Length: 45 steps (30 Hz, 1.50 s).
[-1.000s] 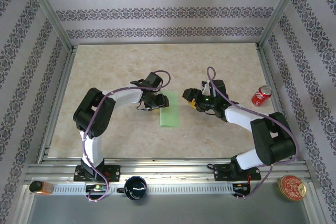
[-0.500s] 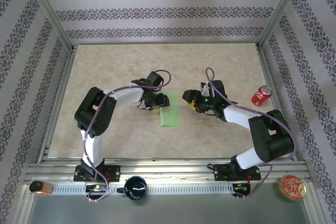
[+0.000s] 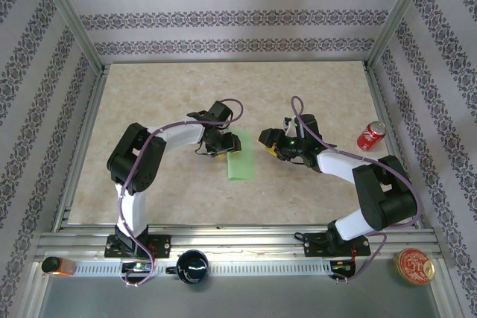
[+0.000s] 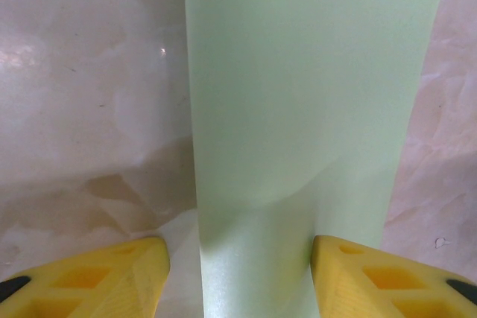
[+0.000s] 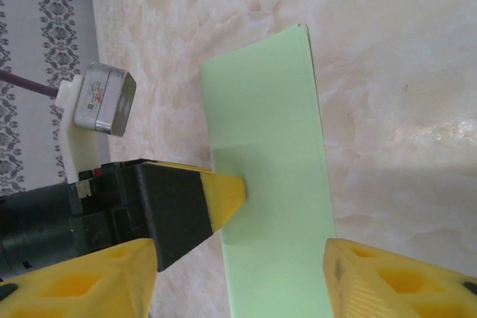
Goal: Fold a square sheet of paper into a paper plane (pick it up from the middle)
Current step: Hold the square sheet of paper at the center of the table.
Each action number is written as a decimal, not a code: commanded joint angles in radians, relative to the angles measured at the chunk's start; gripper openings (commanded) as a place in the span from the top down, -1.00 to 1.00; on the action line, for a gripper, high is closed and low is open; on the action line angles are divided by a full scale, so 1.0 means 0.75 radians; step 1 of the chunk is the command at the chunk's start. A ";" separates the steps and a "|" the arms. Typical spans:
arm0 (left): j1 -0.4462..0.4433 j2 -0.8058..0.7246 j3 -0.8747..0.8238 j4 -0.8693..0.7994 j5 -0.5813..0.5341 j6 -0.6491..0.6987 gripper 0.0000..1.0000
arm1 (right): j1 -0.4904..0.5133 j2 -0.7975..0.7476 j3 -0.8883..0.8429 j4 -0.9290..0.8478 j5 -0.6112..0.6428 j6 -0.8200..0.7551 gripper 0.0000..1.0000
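The square sheet of paper (image 3: 240, 156) lies flat on the table, folded into a narrow light-green rectangle. My left gripper (image 3: 220, 144) stands open at its upper left end. In the left wrist view the strip (image 4: 305, 94) runs between the yellow fingers (image 4: 97, 277), and the left gripper (image 4: 238, 281) straddles its left edge. In the right wrist view one left fingertip (image 5: 225, 195) rests on the paper (image 5: 272, 147). My right gripper (image 3: 269, 142) hovers open just right of the sheet, and its midpoint (image 5: 238, 281) sits level with the paper's far part. The paper plane is not finished yet.
A red can (image 3: 371, 135) stands at the table's right side. A black mug (image 3: 192, 266), a round tin (image 3: 414, 266) and a small orange item (image 3: 56, 264) sit on the near rail. Aluminium frame rails (image 3: 82, 139) and patterned walls border the table.
The right gripper has stayed beside the sheet and its jaws have narrowed somewhat. The left gripper and the paper have barely moved.
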 commanded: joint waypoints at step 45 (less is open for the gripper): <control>-0.013 0.197 0.053 -0.153 -0.151 0.067 -0.19 | -0.097 -0.105 -0.043 -0.096 -0.055 -0.058 -0.19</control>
